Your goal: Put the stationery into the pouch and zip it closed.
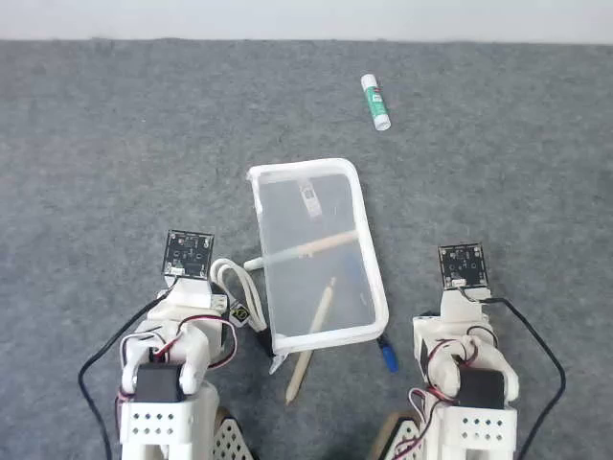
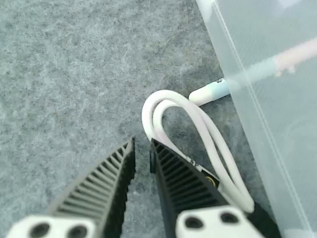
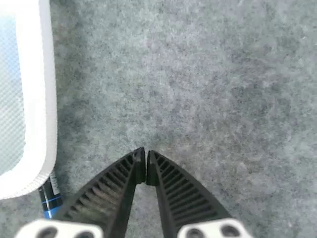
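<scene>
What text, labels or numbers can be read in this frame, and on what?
Nothing is legible.
On the glue stick: green label, print too small.
On the white tag inside the pouch: too small.
On the black-and-yellow tag by the cord: blurred.
On the blue pen: markings blurred.

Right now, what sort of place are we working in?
Probably a tabletop robot test bench: a grey felt-like mat covers the surface, the left arm and right arm sit side by side, and a clear pouch and glue stick are laid out.
</scene>
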